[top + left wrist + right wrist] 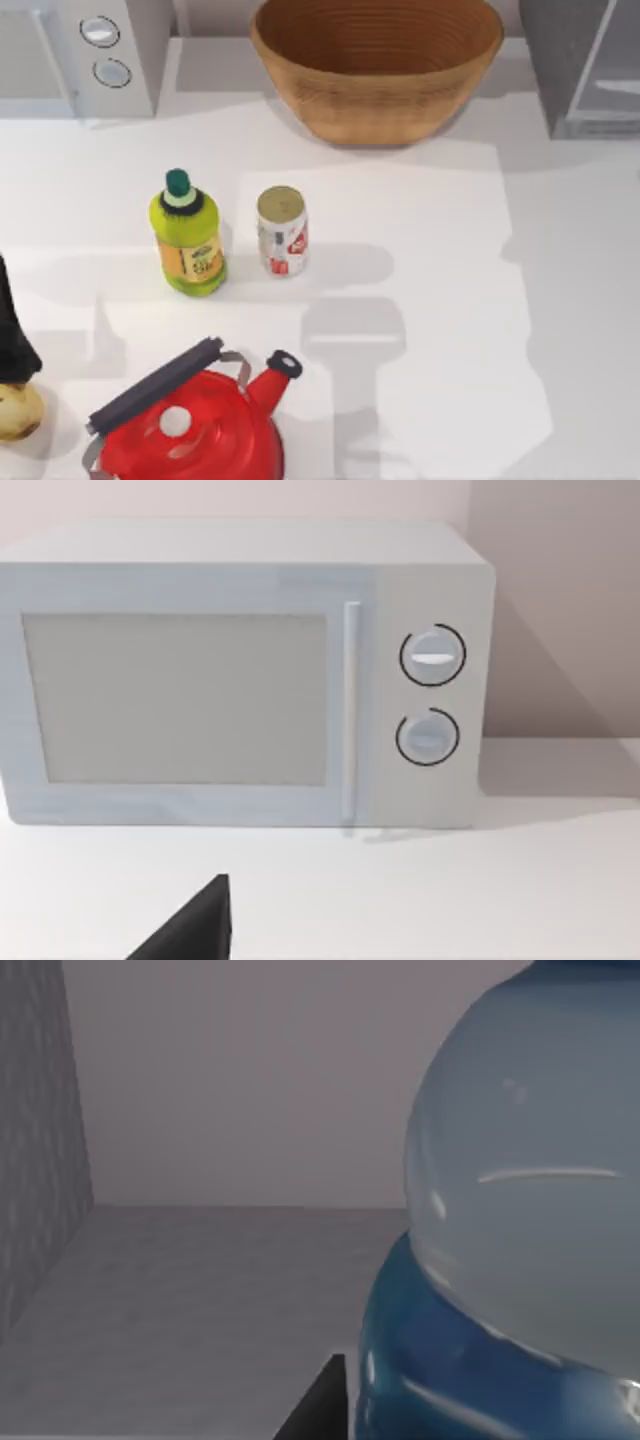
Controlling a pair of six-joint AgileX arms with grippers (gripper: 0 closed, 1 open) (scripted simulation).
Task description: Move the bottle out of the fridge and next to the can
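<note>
The bottle [520, 1210] is being seen very close in the right wrist view, standing inside the fridge [585, 65], whose grey floor and speckled wall are lying around it; its clear shoulder and blue label band are looming just ahead of the right gripper's dark finger [318, 1405]. Its long axis is being judged upright, so a sideways grasp is called for. The right arm is judged the nearer one, the fridge being at the table's far right corner. Whether the right fingers are apart or closed on the bottle cannot be told. The can [282, 230] is standing near the table's middle, just beside the yellow-green bottle [187, 235]. The left arm is being kept parked facing the microwave [240, 675], its fingers' state likewise untellable
</note>
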